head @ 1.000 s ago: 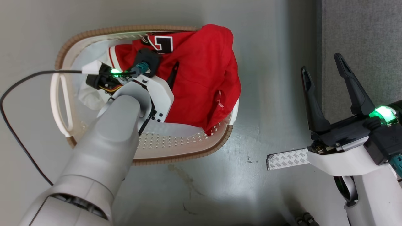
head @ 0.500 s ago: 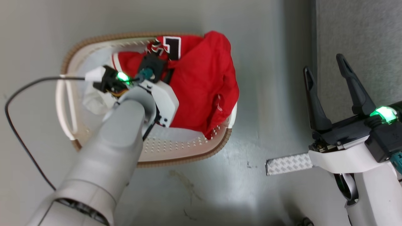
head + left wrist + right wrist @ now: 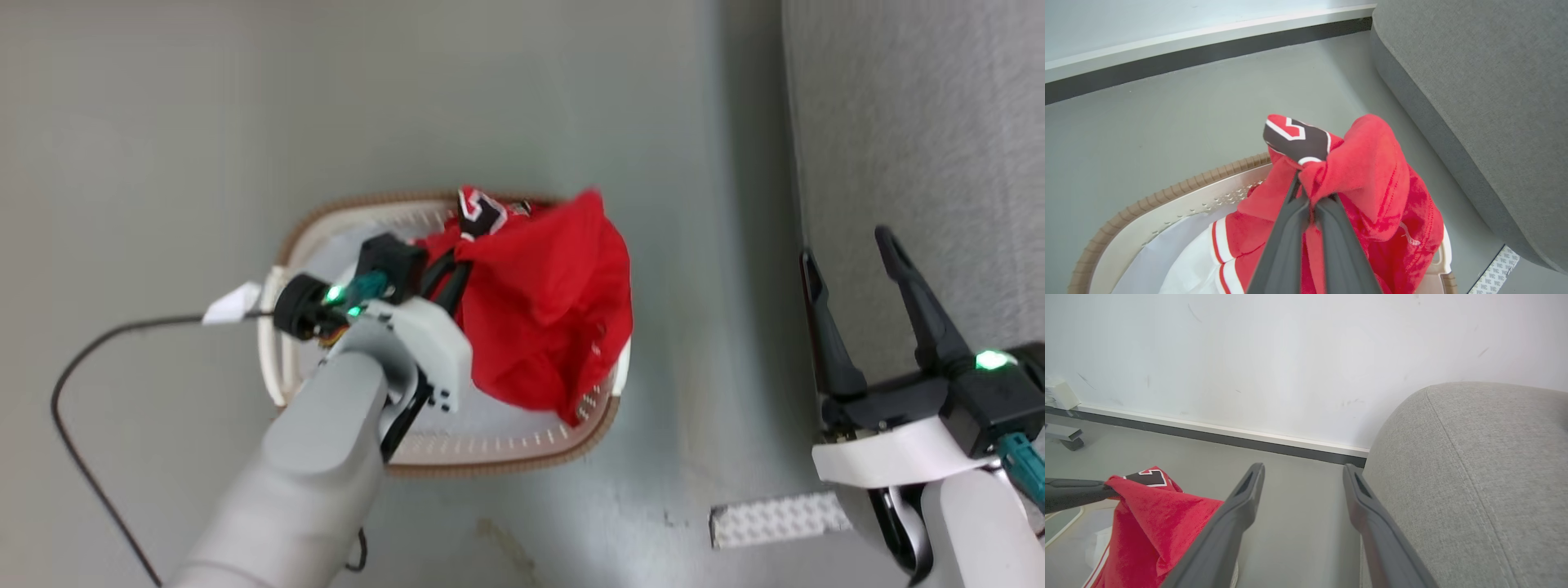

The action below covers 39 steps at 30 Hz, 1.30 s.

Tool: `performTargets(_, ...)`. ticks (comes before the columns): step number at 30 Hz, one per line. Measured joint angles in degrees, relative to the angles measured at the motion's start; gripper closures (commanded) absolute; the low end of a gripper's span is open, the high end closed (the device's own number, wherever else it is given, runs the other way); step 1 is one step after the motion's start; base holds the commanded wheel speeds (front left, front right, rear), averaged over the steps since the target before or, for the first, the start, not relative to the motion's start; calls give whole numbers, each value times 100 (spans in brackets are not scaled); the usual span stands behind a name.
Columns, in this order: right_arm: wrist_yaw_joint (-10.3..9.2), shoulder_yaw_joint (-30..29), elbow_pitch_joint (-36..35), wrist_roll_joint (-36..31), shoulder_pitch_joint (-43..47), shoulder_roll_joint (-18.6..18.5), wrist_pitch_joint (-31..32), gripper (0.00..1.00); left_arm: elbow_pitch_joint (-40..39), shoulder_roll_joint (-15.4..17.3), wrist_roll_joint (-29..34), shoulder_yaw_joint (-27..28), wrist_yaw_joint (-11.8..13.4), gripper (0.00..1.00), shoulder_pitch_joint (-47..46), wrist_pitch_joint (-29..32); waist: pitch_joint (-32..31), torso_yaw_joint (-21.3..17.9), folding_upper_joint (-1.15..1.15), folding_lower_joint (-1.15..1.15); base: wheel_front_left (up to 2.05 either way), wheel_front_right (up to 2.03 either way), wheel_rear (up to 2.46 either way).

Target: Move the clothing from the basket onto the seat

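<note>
My left fingers (image 3: pixel 1284 245) are pinched shut on a fold of the clothing (image 3: pixel 1372 183), which hangs below them into the basket (image 3: pixel 1167 192). My right fingers (image 3: pixel 918 314) gape empty. I'd lift until the cloth clears it, then swing right to the seat (image 3: pixel 1474 81).
</note>
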Motion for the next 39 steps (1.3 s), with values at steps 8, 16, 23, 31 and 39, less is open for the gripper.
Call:
performTargets(8, 0, -187, 260, -1, 400, 35, 0, 0, -1279, 348, -342, 213, 70, 100, 929, 49, -888, 125, 1, -1, 0, 0, 0)
performTargets(16, -1, -259, 445, 2, 703, 126, 0, 0, -3288, 956, -656, 542, 625, 100, 2050, 573, -1678, 191, 1, -1, 0, 0, 0)
performTargets(23, 0, -386, 597, 2, 978, 165, 0, 0, -5122, 1485, -771, 955, 1326, 100, 3123, 955, -2284, 212, 1, -1, 0, 0, 0)
performTargets(31, 0, -546, 758, -64, 1304, 168, 0, 0, -6250, 1804, -906, 1412, 1924, 100, 4257, 968, -2943, 293, 1, -1, 0, 0, 0)
performTargets(39, -1, -772, 962, -145, 1752, 146, 0, 0, -6613, 2003, -1106, 1880, 2310, 100, 5399, 725, -3661, 382, 0, 0, 0, 0, 0)
